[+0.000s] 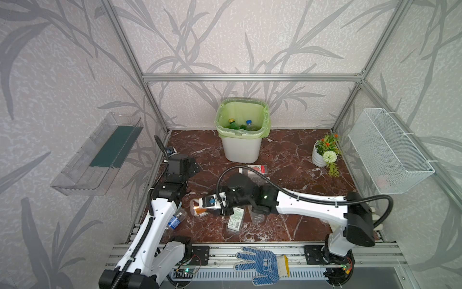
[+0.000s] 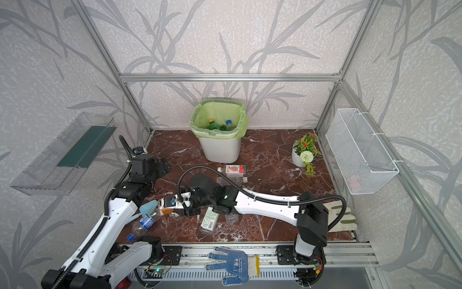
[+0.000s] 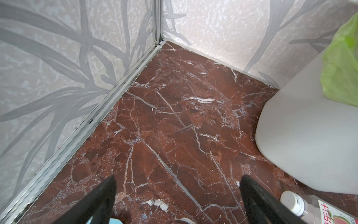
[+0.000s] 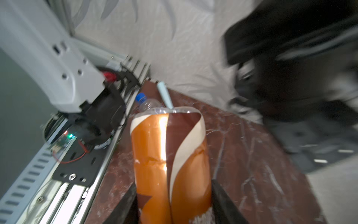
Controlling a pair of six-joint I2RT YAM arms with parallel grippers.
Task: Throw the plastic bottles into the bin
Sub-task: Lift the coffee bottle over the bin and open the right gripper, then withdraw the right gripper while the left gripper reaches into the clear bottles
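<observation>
The bin (image 1: 241,152) (image 2: 220,150), white with a green bag, stands at the back and holds a few bottles (image 1: 240,124). My right gripper (image 4: 173,186) (image 1: 212,210) is shut on a clear bottle with an orange and brown label (image 4: 170,155) (image 1: 198,207) (image 2: 166,209), held sideways in the air at the front left. My left gripper (image 3: 178,180) (image 1: 192,166) is open and empty over bare floor left of the bin (image 3: 310,135). On the floor lie a blue-label bottle (image 1: 176,220), a green-label bottle (image 1: 235,220), a clear one (image 1: 257,215) and a red-label bottle (image 2: 231,169) (image 3: 310,209).
A flower pot (image 1: 322,155) stands at the back right. A white wire basket (image 1: 390,152) hangs on the right wall, a clear tray (image 1: 97,155) on the left. A blue glove (image 1: 260,265) lies on the front rail, a white glove (image 2: 342,217) by the right arm.
</observation>
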